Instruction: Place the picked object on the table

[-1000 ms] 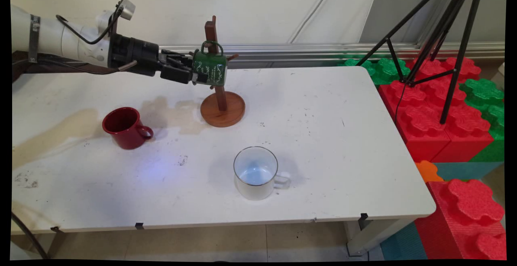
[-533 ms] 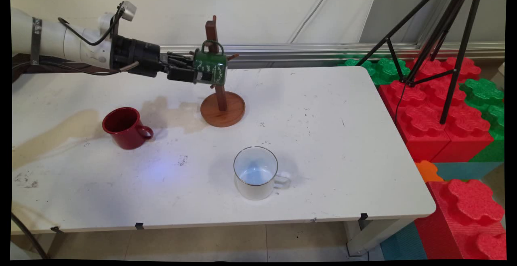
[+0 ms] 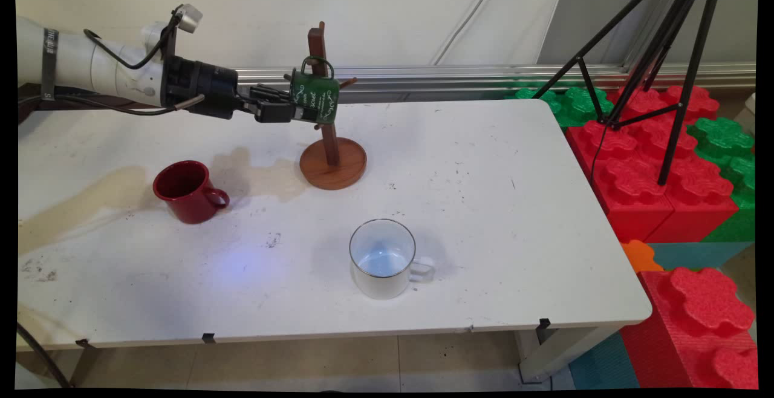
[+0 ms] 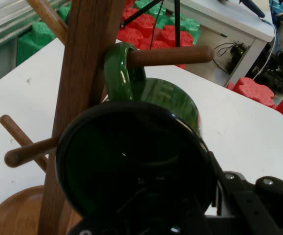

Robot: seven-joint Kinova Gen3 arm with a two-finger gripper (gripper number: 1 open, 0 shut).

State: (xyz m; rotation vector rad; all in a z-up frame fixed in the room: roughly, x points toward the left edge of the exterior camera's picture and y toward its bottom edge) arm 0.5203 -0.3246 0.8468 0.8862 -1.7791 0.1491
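A dark green mug (image 3: 315, 95) with white lettering lies sideways at the wooden mug tree (image 3: 331, 141), its mouth toward my gripper (image 3: 294, 110). The gripper is shut on the mug's rim and reaches in level from the left. In the hand view the green mug (image 4: 131, 161) fills the middle, and its handle (image 4: 124, 73) is looped over a wooden peg (image 4: 173, 55) of the mug tree's post (image 4: 82, 98). One black finger (image 4: 241, 196) shows outside the mug's wall; the other is hidden.
A red mug (image 3: 184, 191) stands at the left on a stained patch of the table (image 3: 514, 253). A white enamel mug (image 3: 382, 259) stands near the front middle. Off the right edge are a black tripod (image 3: 662, 53) and red and green foam blocks (image 3: 653, 168).
The gripper has shut on the green mug. The mug's handle sits over the peg. The other mugs have not moved.
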